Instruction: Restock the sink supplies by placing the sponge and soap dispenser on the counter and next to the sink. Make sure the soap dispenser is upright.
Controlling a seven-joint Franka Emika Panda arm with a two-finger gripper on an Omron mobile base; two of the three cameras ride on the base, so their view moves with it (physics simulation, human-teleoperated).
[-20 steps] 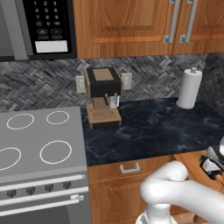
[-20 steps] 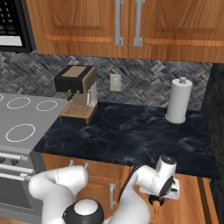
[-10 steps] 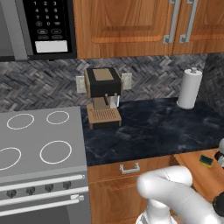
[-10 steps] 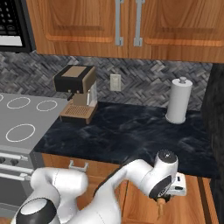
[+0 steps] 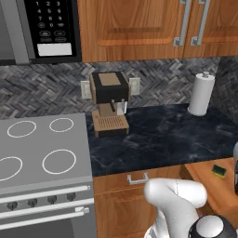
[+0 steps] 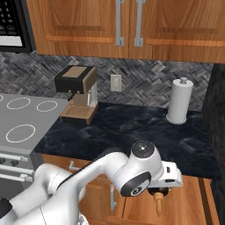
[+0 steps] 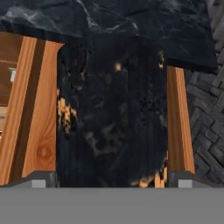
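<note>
The soap dispenser [image 7: 112, 109], a dark bottle flecked with orange, stands very close in the hand view, between the two fingertips [image 7: 38, 183]. My gripper [image 7: 112, 181] is closed on it, holding it. In the right base view the hand [image 6: 168, 178] hangs below the counter's wooden edge, with the orange pump [image 6: 157, 203] under it. The sponge [image 5: 218, 170], yellow with a green top, lies in the open wooden drawer [image 5: 207, 186]. The counter [image 5: 162, 135] is a dark marbled slab. The sink is out of view.
A coffee machine [image 5: 109, 102] stands at the counter's left end and a white paper-towel roll [image 5: 202, 93] at the back right. The grey stovetop [image 5: 42, 148] lies to the left. Wooden cabinets [image 6: 127, 22] and a microwave [image 5: 42, 28] hang above.
The arm has swung further over the open drawer and the hand has risen, carrying the soap dispenser. The jaws are closed on it.
</note>
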